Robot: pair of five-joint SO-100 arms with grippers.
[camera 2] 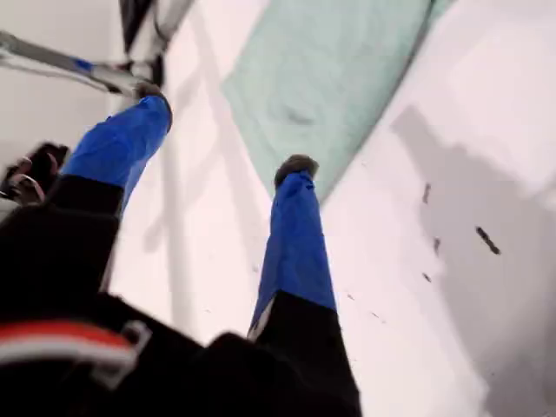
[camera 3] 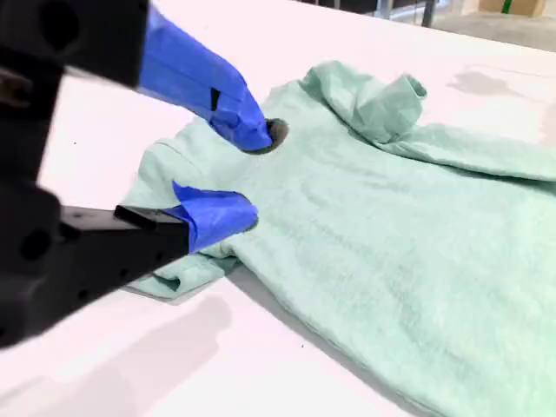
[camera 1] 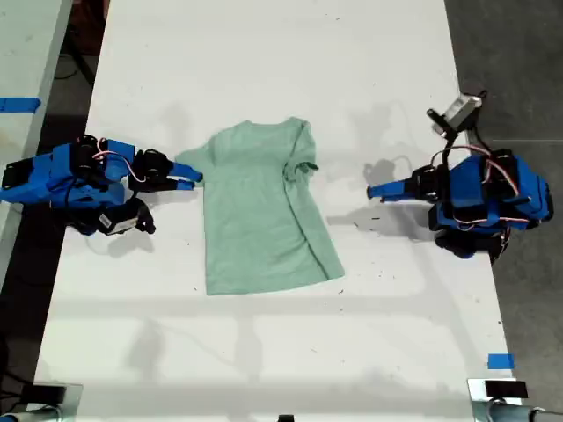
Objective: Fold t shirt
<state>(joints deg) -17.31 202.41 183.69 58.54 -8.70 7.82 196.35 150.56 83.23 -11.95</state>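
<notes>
Lying flat near the middle of a white surface, the t shirt is pale mint green, with one sleeve already folded inward over its body on the side toward the exterior view's right. Its hem edge is a little skewed, and one lower corner juts out toward the exterior view's right. My second gripper sits at the shirt's other sleeve, on the shirt's exterior-view-left side; its blue fingers are parted around the sleeve cloth, one above and one below, and whether they press the cloth I cannot tell. In the exterior view this gripper touches the sleeve edge. My first gripper is apart from the shirt, on its exterior-view-right side, with its fingers spread wide and holding nothing; one fingertip shows in front of the shirt's edge in the wrist view. In the exterior view it points toward the shirt with bare surface between them. Wide bare surface lies beyond the shirt's collar and beyond its hem. A blue tape mark sticks to the surface well apart from the shirt, beyond my first gripper.
</notes>
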